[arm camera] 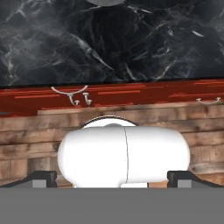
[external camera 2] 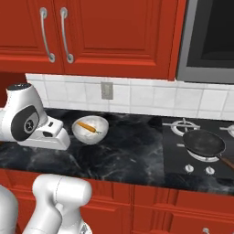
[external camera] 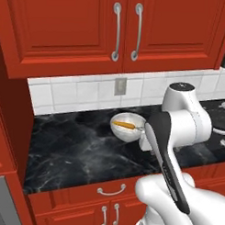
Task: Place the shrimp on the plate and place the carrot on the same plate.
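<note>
1. Right base view first: the carrot (external camera 2: 86,126) is lying slantwise inside a white bowl (external camera 2: 91,135) on the black marble worktop (external camera 2: 137,137), greenish end pointing toward the stove side. A dark frying pan (external camera 2: 204,142) sits on the burner, well apart from the bowl.
2. In the left base view it's the same carrot (external camera: 124,125) in the same bowl (external camera: 127,133), almost fully in view beside the robot's hand.
3. Handling guess: the carrot looks light, stiff and slim, so nothing fragile here. It's round and tapered though, so I'd expect it to roll or squirt out if pinched near the thin end.
4. I'd grab it around the middle or a bit toward the thick end, across its width. The bowl's raised sides make that awkward, so the approach probably has to come from straight above.
5. Arm pose: folded up tight, elbow high, with the hand held high on the robot's side of the bowl and nearer the front edge of the worktop.
6. Hand view: the pincer (arm camera: 111,178) is spread wide with nothing between its tips. It's aimed down over the worktop's front edge at the red drawers (arm camera: 131,94) and wooden floor (arm camera: 26,131), not at the carrot.
</note>
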Controlling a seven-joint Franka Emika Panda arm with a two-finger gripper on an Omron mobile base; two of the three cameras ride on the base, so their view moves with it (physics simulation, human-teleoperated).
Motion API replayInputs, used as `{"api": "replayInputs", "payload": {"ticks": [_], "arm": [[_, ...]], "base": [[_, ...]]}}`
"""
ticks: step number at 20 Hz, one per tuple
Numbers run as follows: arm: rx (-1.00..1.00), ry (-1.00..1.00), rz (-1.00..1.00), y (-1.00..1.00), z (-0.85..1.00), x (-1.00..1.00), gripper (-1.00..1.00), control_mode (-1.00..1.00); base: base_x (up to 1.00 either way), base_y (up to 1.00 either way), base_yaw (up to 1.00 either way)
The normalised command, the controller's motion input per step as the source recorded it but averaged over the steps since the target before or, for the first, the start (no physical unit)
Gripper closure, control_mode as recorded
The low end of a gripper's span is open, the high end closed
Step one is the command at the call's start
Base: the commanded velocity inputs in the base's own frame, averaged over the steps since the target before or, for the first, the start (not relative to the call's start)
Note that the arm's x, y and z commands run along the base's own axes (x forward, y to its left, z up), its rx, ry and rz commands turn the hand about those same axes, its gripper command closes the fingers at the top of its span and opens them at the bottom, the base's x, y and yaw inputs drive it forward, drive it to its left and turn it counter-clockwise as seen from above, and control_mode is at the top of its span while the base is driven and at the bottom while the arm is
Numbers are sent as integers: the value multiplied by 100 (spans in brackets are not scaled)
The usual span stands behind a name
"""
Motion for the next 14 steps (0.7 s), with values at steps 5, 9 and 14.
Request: {"api": "replayInputs", "payload": {"ticks": [5,9,14], "arm": [[0,0,0,0,0,0,-100,100],[0,0,0,0,0,0,-100,100],[0,0,0,0,0,0,-100,100]], "base": [[25,-52,0],[25,-13,0],[55,6,0]]}}
